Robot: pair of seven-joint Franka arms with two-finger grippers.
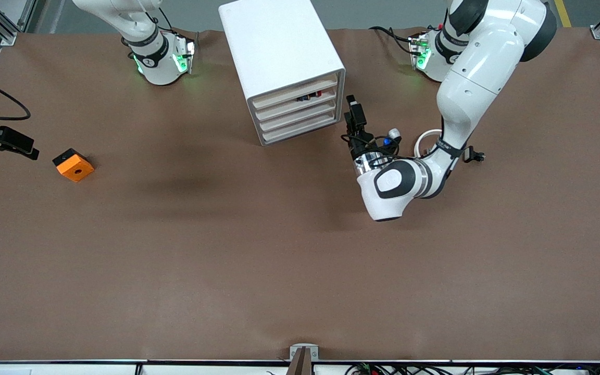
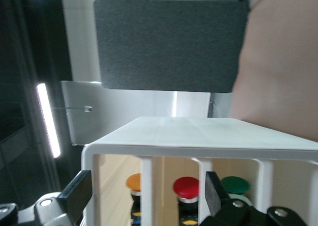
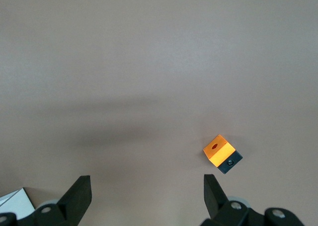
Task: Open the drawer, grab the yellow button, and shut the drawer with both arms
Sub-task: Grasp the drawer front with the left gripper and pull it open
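We see the left arm bent low, its left gripper spread wide beside the cabinet front, level with the drawer holding the buttons. Its wrist view alone shows the button — orange-capped, beside red and green ones. The right gripper, fingers spread, hangs above the orange cube — the right arm waits.

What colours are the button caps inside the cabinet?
Orange-yellow, red and green; left wrist view.

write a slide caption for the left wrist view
Open left gripper faces the white cabinet, with orange, red and green buttons visible inside.
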